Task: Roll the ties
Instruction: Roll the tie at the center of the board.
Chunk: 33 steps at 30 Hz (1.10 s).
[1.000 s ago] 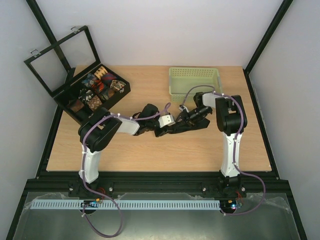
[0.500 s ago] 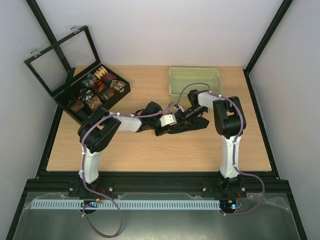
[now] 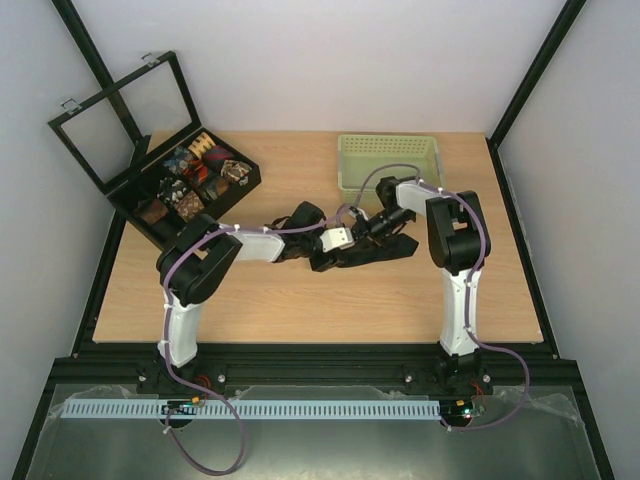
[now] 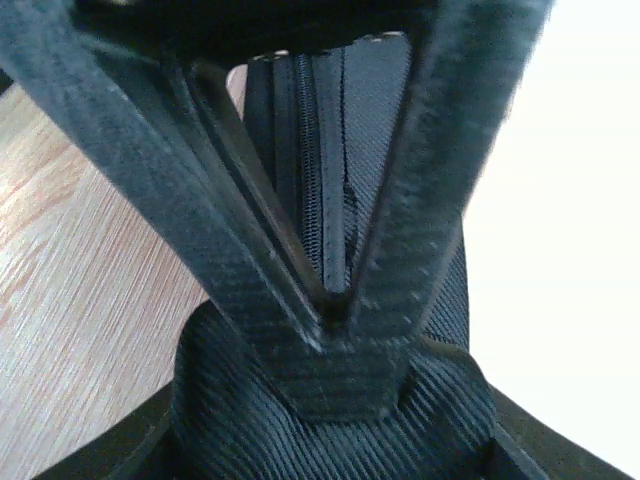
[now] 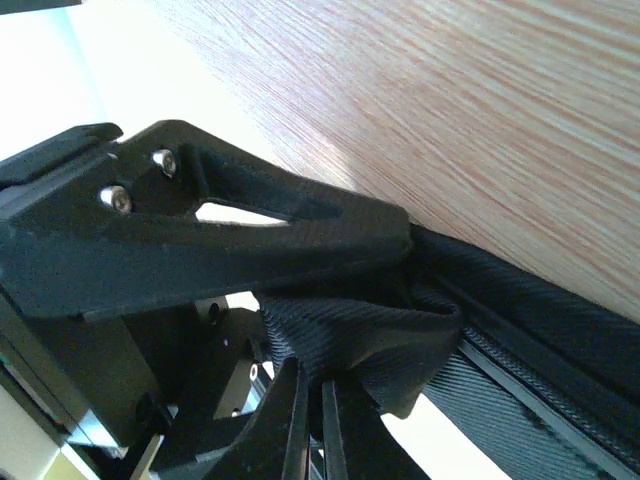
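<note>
The plain black tie (image 3: 388, 253) lies as a dark strip on the middle of the wooden table (image 3: 300, 300), with both grippers meeting over it. My left gripper (image 3: 352, 245) reaches in from the left. In the left wrist view its fingers (image 4: 250, 240) stand apart with the ribbed black fabric (image 4: 330, 430) between them. My right gripper (image 3: 368, 238) reaches in from the right. In the right wrist view it (image 5: 320, 385) pinches a fold of the tie (image 5: 370, 330), right beside the left gripper's finger (image 5: 230, 240). Several patterned coiled ties (image 3: 195, 175) sit in the black box.
The black compartmented box (image 3: 160, 225) stands at the back left with its framed lid (image 3: 120, 110) raised. The pale green basket (image 3: 388, 160) stands at the back, just behind the right arm. Bare wood shows in front of the grippers and at the right.
The right arm has drawn in a little to the left and back. The left gripper has shifted slightly right. Both stay on the black tie.
</note>
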Tool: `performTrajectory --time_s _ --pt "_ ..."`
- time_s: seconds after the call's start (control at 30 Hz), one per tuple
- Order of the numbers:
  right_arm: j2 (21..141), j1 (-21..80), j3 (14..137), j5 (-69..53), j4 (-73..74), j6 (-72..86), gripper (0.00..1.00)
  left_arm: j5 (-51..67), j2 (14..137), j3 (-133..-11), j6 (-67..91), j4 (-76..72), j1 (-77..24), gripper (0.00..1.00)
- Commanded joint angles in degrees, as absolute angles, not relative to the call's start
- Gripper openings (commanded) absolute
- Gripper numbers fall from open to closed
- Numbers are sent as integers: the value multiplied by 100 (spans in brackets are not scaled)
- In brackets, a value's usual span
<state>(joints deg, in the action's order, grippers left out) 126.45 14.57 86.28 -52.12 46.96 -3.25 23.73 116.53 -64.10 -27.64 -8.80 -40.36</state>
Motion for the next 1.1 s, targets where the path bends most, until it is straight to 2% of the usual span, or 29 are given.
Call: performTrajectory --time_s 0.0,0.17,0.3,0.7,0.8,1.07 --pt "13030 1239 8334 -4339 4614 -502 1 2359 11871 -6387 -2824 -178 -3994 60" --pt "13046 1070 8173 -4237 4546 -635 1 2962 11628 -6232 -2656 -975 -3867 76" --pt "13065 946 8042 -4045 4523 -788 1 3379 11468 -5934 -2469 -1765 -3823 81" --pt "13277 893 8096 -3847 4352 -731 1 3707 12051 -6073 -1768 -2928 -3886 84" --pt "13309 904 8050 -3925 4458 -826 1 3705 12157 -6124 -1912 -2850 -3944 79" --pt "12884 1124 7514 -4612 4047 -412 1 3354 11767 -5715 -2670 -1902 -3929 46"
